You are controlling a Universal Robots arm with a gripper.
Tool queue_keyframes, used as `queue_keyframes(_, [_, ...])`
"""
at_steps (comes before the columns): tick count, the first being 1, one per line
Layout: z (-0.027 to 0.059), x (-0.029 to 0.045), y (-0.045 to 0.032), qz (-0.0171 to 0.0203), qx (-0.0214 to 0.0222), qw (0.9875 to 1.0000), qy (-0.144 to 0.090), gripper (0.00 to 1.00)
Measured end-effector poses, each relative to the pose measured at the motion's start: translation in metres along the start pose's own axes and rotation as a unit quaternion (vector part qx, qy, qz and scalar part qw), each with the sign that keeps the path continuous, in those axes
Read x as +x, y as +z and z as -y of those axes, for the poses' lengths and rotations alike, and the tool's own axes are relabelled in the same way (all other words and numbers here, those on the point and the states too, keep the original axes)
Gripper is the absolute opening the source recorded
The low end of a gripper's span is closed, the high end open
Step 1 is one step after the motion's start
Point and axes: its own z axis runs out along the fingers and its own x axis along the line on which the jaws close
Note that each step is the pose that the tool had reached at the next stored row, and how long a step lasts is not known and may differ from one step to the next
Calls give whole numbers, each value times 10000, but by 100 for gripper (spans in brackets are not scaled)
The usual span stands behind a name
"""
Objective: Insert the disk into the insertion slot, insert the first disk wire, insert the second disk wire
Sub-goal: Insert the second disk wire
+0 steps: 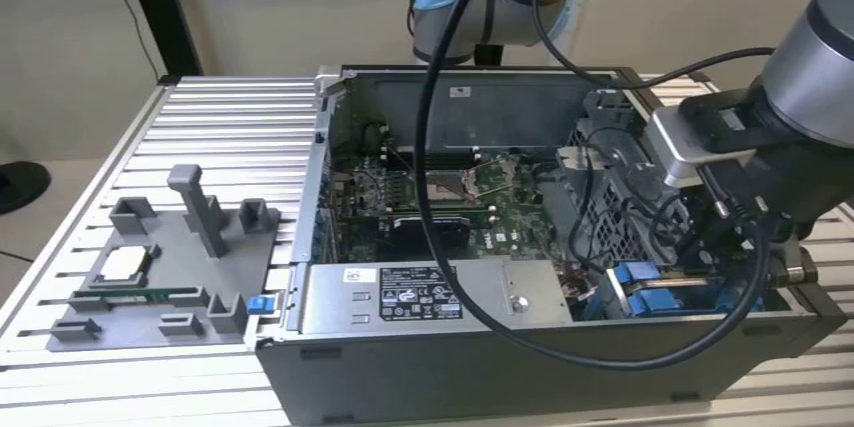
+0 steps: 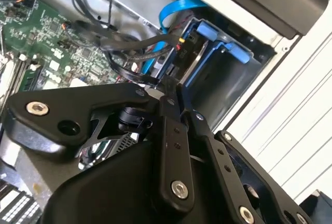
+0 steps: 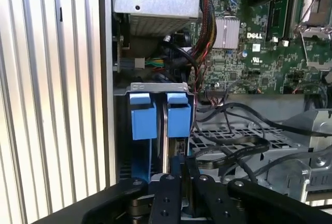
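Disk seated in the insertion slot — blue frame upright. Gripper fingers together just above it, pinching a black wire.

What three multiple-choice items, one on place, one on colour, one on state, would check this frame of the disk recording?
1. Where is the gripper in the exterior view?
A. over the grey fixture tray
B. inside the computer case, at its end on the exterior view's right
C. off the table

2. What colour is the frame on the disk?
A. red
B. yellow
C. blue

3. How does the disk stand?
A. seated in the insertion slot
B. lying on the fixture tray
C. held in the air above the case

Answers: 1 B, the arm reaches down into the case by the blue parts; 2 C, both wrist views show bright blue plastic; 3 A, the first wrist view shows the blue-framed disk in the metal bay.
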Motion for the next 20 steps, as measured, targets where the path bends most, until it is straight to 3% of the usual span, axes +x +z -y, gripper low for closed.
queue_keyframes(6, [-1,0,6,-5,5,10000,-2,0])
queue_keyframes(10, [-3,-9,19,-5,96,10000,-18,0])
queue_keyframes(15, [-8,-57,56,-15,158,9999,-31,0])
queue_keyframes(20, [-15,-71,102,-41,189,9998,-40,0])
